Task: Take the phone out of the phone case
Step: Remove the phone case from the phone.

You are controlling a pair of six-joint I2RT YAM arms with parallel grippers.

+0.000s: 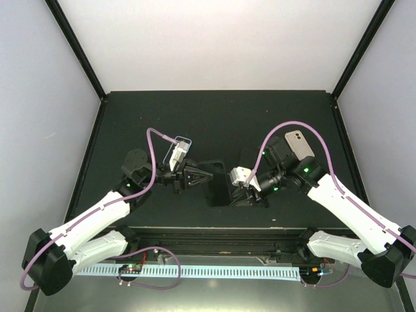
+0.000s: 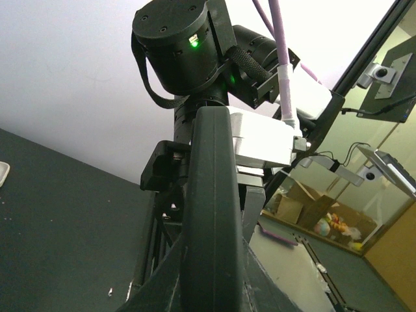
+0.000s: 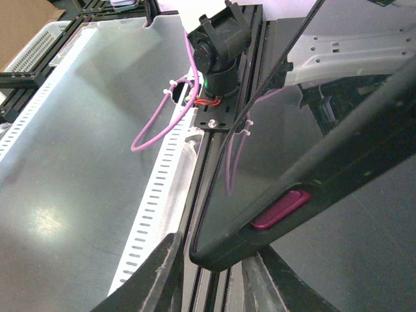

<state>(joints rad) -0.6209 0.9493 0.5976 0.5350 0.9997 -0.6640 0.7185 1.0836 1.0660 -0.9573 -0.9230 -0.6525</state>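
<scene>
A black-screened phone in a dark grey soft case (image 1: 218, 188) hangs above the table between both arms. My left gripper (image 1: 204, 177) is shut on its left end. In the left wrist view its dark edge (image 2: 211, 208) stands upright between my left gripper (image 2: 211, 266). In the right wrist view my right gripper (image 3: 218, 276) straddles a corner of the phone (image 3: 325, 169), which has a magenta side button (image 3: 279, 209); a thin gap shows at the screen side. A pale blue-rimmed phone case (image 1: 184, 141) lies behind the left wrist, partly hidden.
A beige-backed phone (image 1: 299, 143) with a camera cut-out lies on the dark table (image 1: 214, 117) behind the right arm. A black rail (image 1: 214, 234) and a white perforated duct (image 1: 208, 272) run along the near edge. Black posts frame the sides.
</scene>
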